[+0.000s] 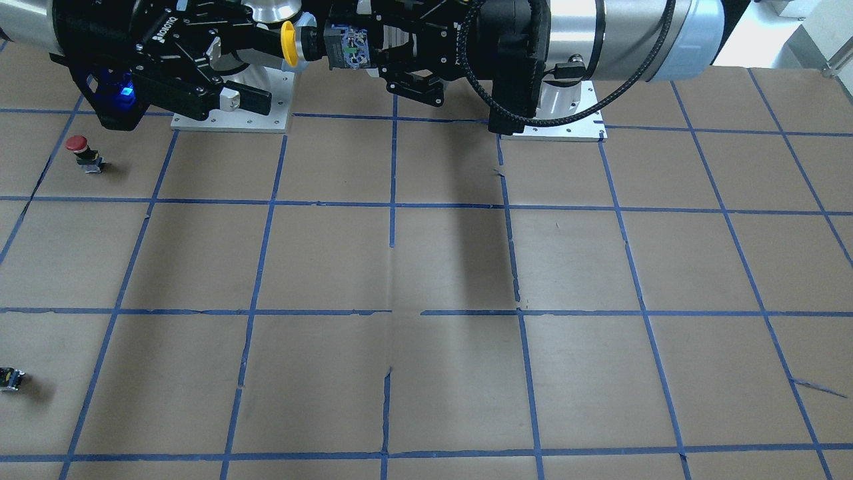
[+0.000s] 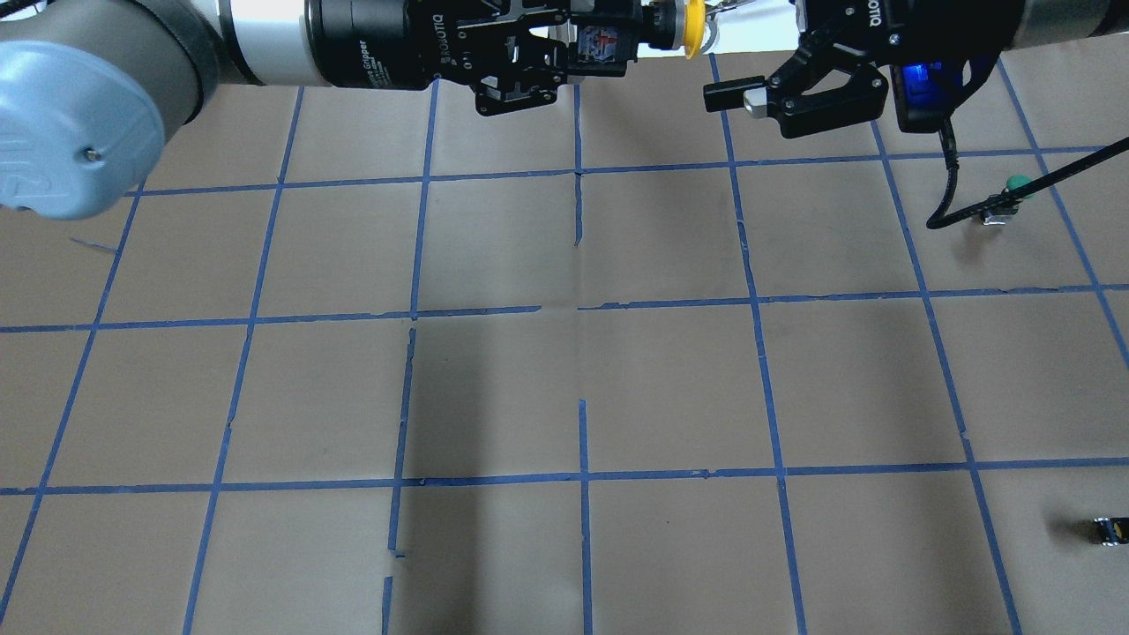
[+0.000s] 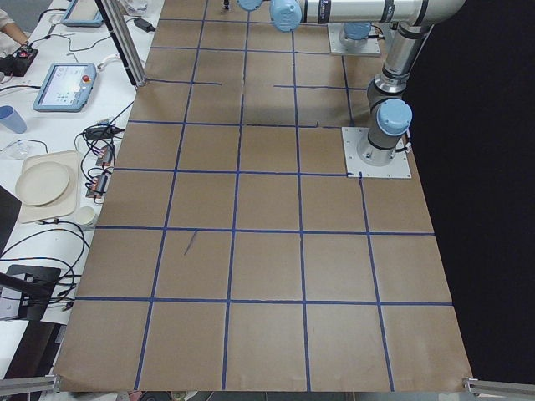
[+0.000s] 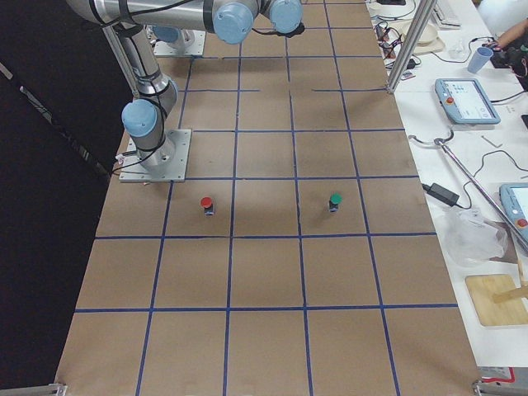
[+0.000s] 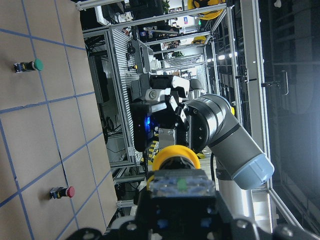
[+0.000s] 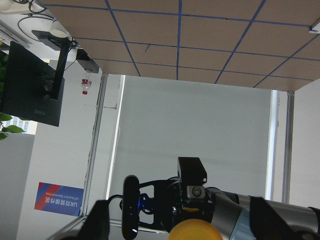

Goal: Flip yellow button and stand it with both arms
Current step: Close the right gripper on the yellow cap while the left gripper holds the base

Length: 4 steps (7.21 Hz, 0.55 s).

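Note:
My left gripper [image 1: 353,50] is shut on the black-and-grey base of the yellow button [image 1: 288,43] and holds it sideways, high above the table, with the cap pointing at the right gripper. The button also shows in the overhead view [image 2: 694,35] and in the left wrist view [image 5: 175,159]. My right gripper [image 1: 273,72] is open and faces the button. The cap sits just at its fingertips [image 2: 728,95]. In the right wrist view the cap [image 6: 197,231] lies centred between the spread fingers [image 6: 97,222]. I cannot tell whether a finger touches it.
A red-capped button [image 1: 78,148] stands on the table on the robot's right, and a green-capped one [image 2: 1014,187] further out. The red one's black-and-yellow base shows at the overhead view's right edge. Two white base plates [image 1: 233,120] stand at the rear.

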Available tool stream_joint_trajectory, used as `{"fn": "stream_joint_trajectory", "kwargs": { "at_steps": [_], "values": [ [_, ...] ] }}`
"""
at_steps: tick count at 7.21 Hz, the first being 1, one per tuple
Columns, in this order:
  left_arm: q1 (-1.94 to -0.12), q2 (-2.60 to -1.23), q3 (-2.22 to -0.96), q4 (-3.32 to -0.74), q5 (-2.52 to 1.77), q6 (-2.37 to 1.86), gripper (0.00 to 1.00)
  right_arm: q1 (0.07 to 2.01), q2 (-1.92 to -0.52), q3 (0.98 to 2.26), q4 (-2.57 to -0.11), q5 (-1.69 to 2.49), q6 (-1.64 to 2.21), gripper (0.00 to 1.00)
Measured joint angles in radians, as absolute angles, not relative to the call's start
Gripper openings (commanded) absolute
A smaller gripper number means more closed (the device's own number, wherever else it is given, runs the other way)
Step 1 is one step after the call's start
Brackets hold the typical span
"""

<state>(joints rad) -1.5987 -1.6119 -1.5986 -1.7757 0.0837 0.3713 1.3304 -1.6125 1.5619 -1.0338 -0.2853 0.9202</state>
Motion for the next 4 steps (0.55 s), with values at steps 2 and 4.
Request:
{"fn": "stream_joint_trajectory", "kwargs": {
  "at_steps": [2,4],
  "values": [
    [-1.601,-1.614,-1.601,-1.745,0.080,0.334,0.00,1.332,-1.631,1.558,-1.033,-0.274,0.949,1.00],
    [-1.603,-1.613,-1.600,-1.739,0.080,0.318,0.00,1.339,-1.638,1.560,-1.034,-0.268,0.969,1.00]
  ]
}}
